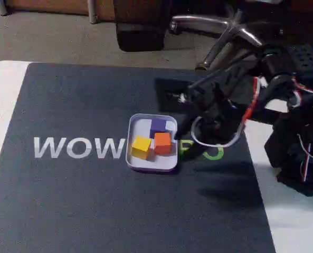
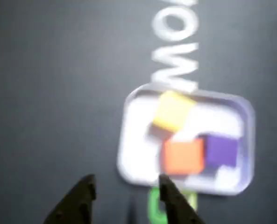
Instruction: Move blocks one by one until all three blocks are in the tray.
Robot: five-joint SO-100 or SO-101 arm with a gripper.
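Sitting together mid-frame inside the tray (image 1: 137, 161) are the orange block (image 1: 162, 143), purple block (image 1: 158, 125) and yellow block (image 1: 141, 146); the pincer (image 2: 126, 185) at the wrist view's bottom edge gapes apart, empty.

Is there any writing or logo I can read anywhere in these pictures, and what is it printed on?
"WOW" in big white letters, printed on the dark mat, left of the tray in the fixed view.
Green letters on the mat beside the tray: partly hidden by the gripper and blurred, not readable.

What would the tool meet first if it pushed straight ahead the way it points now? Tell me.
Probably the near rim of the tray, then the orange block. The open tool is empty; the wrist view is blurred, so height is uncertain.
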